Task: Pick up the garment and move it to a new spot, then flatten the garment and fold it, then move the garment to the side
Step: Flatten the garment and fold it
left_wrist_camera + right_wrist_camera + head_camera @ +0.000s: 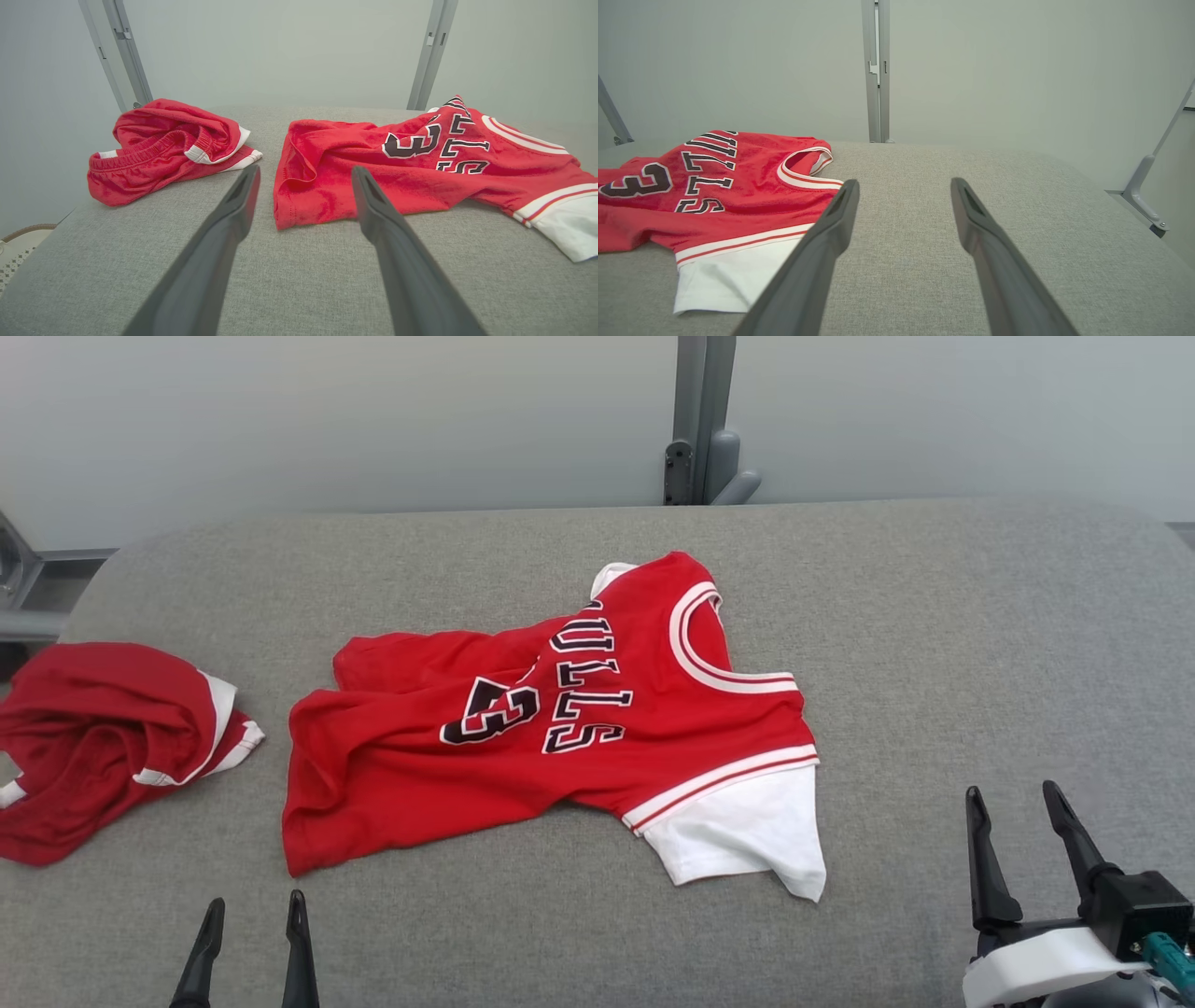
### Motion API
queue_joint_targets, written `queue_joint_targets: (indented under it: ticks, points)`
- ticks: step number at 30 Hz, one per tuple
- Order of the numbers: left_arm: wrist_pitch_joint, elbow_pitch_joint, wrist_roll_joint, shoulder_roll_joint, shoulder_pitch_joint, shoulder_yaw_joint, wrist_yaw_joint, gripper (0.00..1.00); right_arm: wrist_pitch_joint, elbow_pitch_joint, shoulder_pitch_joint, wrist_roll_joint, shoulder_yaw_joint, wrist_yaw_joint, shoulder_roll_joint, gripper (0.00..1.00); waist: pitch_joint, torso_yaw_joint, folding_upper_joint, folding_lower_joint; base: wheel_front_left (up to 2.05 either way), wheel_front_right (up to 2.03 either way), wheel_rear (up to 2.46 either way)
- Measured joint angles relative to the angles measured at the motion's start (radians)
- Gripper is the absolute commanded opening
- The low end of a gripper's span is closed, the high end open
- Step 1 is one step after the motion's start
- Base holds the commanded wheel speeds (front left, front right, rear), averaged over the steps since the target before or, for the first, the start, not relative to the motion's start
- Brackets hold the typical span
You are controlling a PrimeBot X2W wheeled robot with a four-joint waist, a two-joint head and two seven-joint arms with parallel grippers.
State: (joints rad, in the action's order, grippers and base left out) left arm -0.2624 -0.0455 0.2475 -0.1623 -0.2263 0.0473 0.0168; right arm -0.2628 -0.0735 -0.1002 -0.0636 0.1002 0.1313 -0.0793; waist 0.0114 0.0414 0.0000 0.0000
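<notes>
A red jersey with black lettering, white trim and a white sleeve, the garment, lies rumpled in the middle of the grey padded table. My left gripper is open near the front edge, just short of the garment's lower left hem, with nothing between its fingers. My right gripper stands open at the front right, off to the right of the white sleeve, touching no cloth.
A second red piece with white trim, a crumpled pair of shorts, lies at the table's left edge. Grey metal posts rise behind the table against a pale wall. Bare grey surface stretches to the right of the garment.
</notes>
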Motion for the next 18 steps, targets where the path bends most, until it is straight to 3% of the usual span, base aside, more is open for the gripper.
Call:
queue_joint_targets:
  ticks: [9,14,18]
  points:
    - [0.0,-0.033,-0.06,0.048,-0.003,-0.055,-0.076,1.0,0.0,-0.043,-0.003,-0.006,-0.049,0.0,0.012,1.0,-0.027,0.009,0.0,0.0,0.0,0.0,0.0]
    - [-0.001,-0.094,-0.048,0.056,0.048,-0.045,-0.116,1.0,0.0,-0.128,0.025,-0.025,-0.139,0.0,0.012,1.0,-0.003,0.01,0.0,0.0,0.0,0.0,0.0]
    - [0.01,-0.207,-0.034,0.051,0.149,-0.017,-0.13,1.0,0.091,-0.189,0.116,-0.032,-0.204,0.0,-0.011,1.0,0.043,0.011,0.0,0.0,0.0,0.0,0.0]
